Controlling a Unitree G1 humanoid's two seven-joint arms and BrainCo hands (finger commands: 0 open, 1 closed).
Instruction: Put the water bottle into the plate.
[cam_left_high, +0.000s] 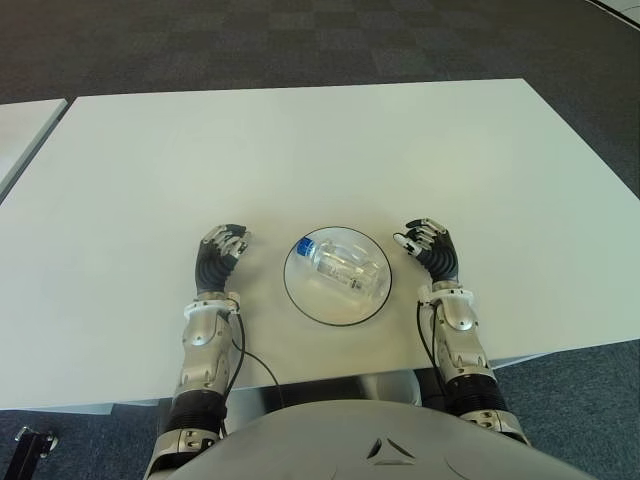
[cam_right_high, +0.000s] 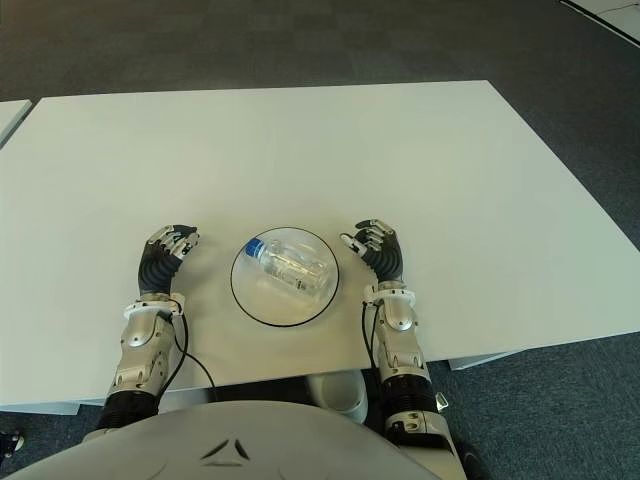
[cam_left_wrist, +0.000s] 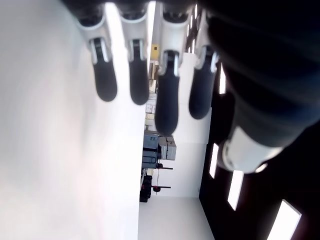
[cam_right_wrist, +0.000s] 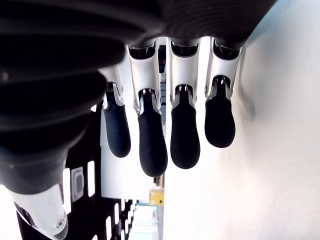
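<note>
Dark carpet (cam_left_high: 300, 40) is showing behind a wide white table (cam_left_high: 300, 150), and the edge of a second pale table (cam_left_high: 25, 125) is peeking in at the far left. Going from left to right across the near part of the table, the left hand (cam_left_high: 222, 250) is showing first, just to the left of the plate and apart from it; a thin black cable (cam_left_high: 250, 360) is running along its forearm. Its wrist view is showing the fingers (cam_left_wrist: 167, 100) hanging loose and side by side with nothing between them — relaxed, not grasping.

Next, near the table's front edge, the white plate (cam_left_high: 300, 300) with its dark rim is sitting between the two hands. Inside it the water bottle (cam_left_high: 345, 265) is lying on its side — clear, with a blue cap (cam_left_high: 306, 245) pointing toward the far left of the plate. Neither hand is touching the bottle or the plate.

Further right, the right hand (cam_left_high: 430, 248) is showing just beside the plate's right edge, apart from it. Its own wrist view is showing the fingers (cam_right_wrist: 185, 135) extended and slightly curved, holding nothing
</note>
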